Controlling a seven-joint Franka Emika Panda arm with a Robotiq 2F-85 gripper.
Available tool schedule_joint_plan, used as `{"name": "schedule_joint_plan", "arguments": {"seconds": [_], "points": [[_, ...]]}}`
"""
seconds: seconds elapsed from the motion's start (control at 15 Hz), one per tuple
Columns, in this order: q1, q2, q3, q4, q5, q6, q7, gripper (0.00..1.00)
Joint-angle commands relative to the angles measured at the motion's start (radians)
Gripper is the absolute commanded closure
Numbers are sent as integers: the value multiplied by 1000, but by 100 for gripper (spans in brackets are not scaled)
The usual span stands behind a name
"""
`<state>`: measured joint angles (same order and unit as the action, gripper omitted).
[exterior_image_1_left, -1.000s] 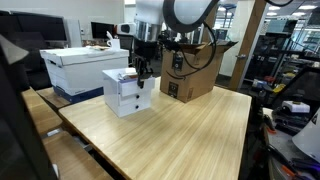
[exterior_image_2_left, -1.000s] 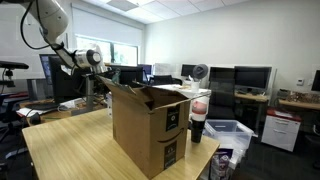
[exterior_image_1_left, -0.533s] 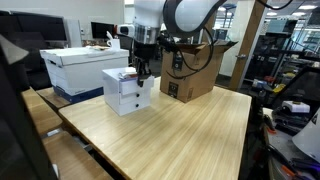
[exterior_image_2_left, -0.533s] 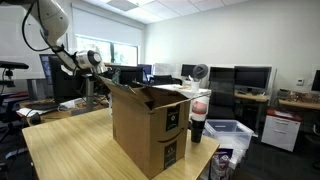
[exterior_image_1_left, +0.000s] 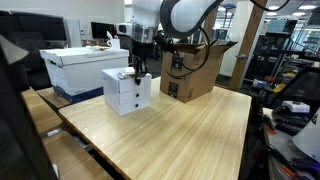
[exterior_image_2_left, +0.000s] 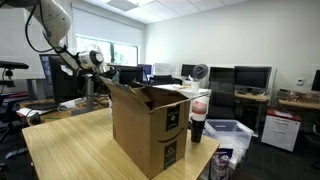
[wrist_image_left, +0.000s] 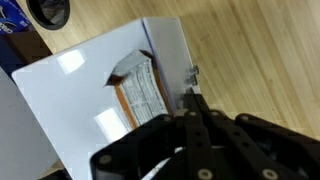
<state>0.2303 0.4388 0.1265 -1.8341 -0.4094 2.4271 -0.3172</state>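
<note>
Contact at the small white drawer unit (exterior_image_1_left: 125, 92) looks like the step in hand; it stands on the pale wooden table (exterior_image_1_left: 180, 130), just beside the open brown cardboard carton (exterior_image_1_left: 195, 72). The black gripper (exterior_image_1_left: 138, 74), jaws pinched together and empty, seems to touch the unit's top edge. Any further move calls for a light touch, lest the unit slide.

text: none legible | cardboard box (exterior_image_2_left: 148, 128) label: blurred | wrapper on white drawer unit (wrist_image_left: 75, 110): blurred
</note>
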Motion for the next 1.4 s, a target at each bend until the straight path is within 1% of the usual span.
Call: {"name": "schedule_joint_plan", "arguments": {"seconds": [0.0,0.53,1.07,1.2,1.33], "points": [[9,15,-16,28,-31,17,36,95],[27,21,-33,57,-56,-1,51,95],[53,61,-67,111,-101,-48,125,95],[53,72,-67,128,-100,-69,131,95],[43,86,-55,146,-78,-90,104,95]]}}
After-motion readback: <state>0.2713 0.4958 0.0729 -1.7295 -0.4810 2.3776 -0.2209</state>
